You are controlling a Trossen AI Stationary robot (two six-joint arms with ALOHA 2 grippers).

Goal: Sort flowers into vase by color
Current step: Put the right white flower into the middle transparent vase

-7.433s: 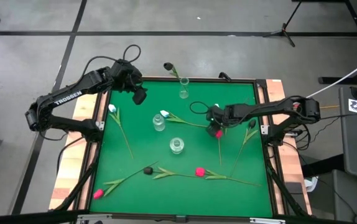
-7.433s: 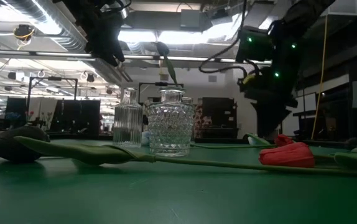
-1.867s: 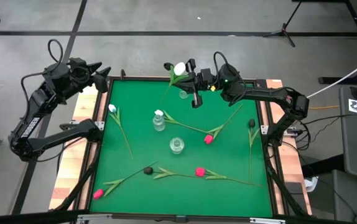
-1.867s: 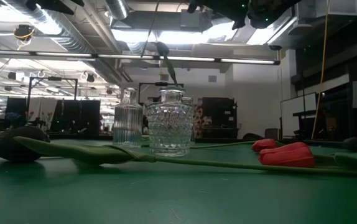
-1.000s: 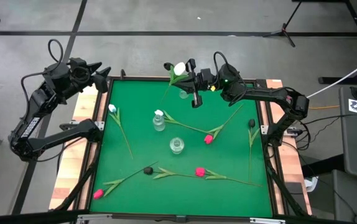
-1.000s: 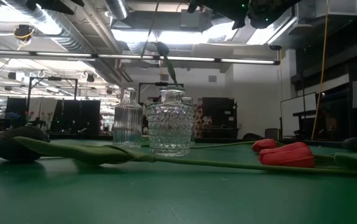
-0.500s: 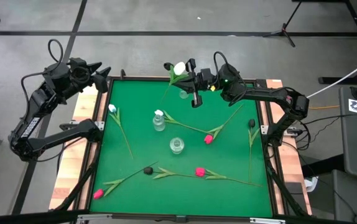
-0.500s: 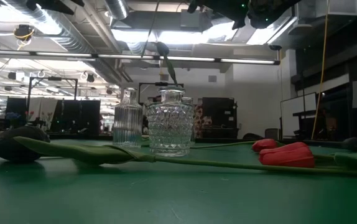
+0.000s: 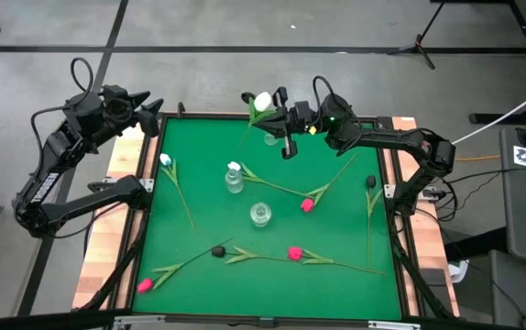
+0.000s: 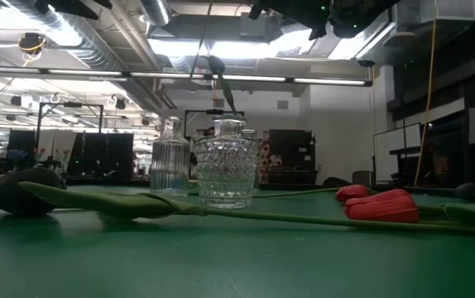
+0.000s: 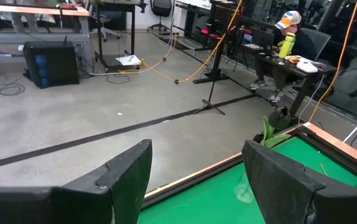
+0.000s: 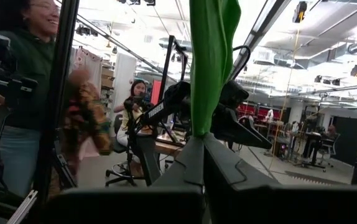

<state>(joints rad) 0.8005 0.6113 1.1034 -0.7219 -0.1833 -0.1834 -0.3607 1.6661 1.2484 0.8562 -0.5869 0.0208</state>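
My right gripper (image 9: 273,114) is high over the table's far edge, shut on a white flower whose head (image 9: 263,101) is beside it. Three glass vases stand on the green mat: a far one (image 9: 270,139) with a black flower (image 9: 246,96) in it, a middle one (image 9: 234,181) and a near one (image 9: 260,214). Loose flowers lie flat on the mat: white (image 9: 165,160), white (image 9: 236,167), red (image 9: 307,204), black (image 9: 370,181), black (image 9: 217,250), pink (image 9: 293,252) and pink (image 9: 144,286). My left gripper (image 9: 148,104) waits open past the far left corner. My right gripper pinches the white flower between its two shut fingers at a green leaf by the stem (image 12: 198,127), close under the head. The fingers come level from the table's right. The flower is lifted clear, its thin stem (image 9: 245,137) trailing down over the mat.
The mat has a raised dark frame (image 9: 387,197). The stems on the near half cross each other (image 9: 245,257). A person (image 12: 23,74) stands beyond the table, and another sits at a desk (image 11: 284,43). In the low view a red flower (image 10: 382,204) lies near the camera.
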